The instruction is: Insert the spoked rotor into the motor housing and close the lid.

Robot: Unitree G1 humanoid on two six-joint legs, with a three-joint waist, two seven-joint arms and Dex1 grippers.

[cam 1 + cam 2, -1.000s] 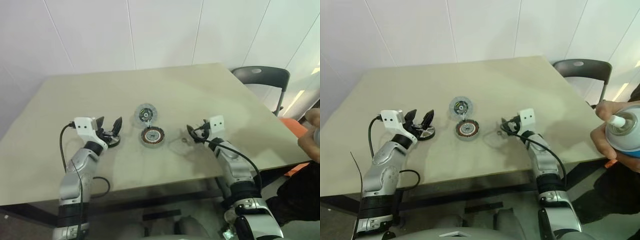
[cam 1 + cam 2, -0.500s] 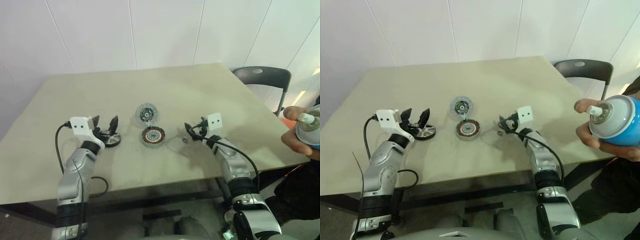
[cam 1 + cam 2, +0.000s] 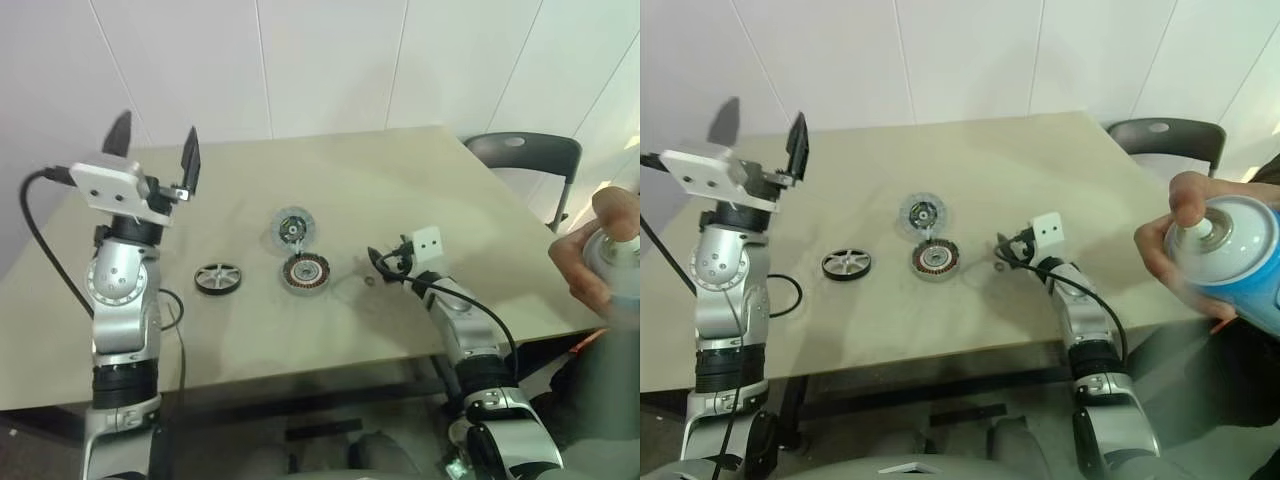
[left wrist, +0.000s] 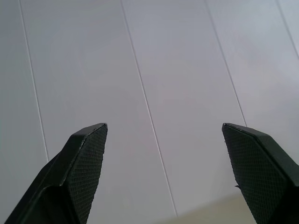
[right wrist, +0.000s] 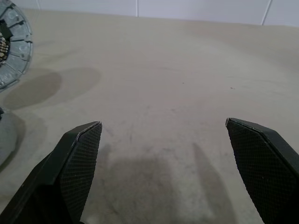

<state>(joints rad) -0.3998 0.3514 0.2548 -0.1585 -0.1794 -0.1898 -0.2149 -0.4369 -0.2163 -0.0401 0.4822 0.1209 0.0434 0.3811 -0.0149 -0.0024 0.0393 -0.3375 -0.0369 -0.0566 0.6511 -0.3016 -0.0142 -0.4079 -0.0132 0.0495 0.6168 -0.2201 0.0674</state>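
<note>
The spoked rotor (image 3: 218, 277), a small dark-rimmed wheel with silver spokes, lies flat on the table, left of the motor housing (image 3: 305, 271) with its copper coils. A grey round lid (image 3: 291, 226) lies open just behind the housing, touching its rim; part of the lid (image 5: 11, 46) appears in the right wrist view. My left gripper (image 3: 155, 148) is open and raised high above the table's left part, far from the rotor, facing the wall (image 4: 163, 70). My right gripper (image 3: 381, 263) rests low on the table right of the housing, open and holding nothing.
A small ring-like piece (image 3: 368, 281) lies by my right gripper. At the right edge a person's hand holds a blue spray can (image 3: 1232, 265). A grey chair (image 3: 520, 150) stands beyond the table's right corner. A black cable (image 3: 172, 308) loops near the left arm.
My left gripper rose from just beside the rotor to high above the table, still open; the rotor stays on the table. The person's hand with the can shifted slightly.
</note>
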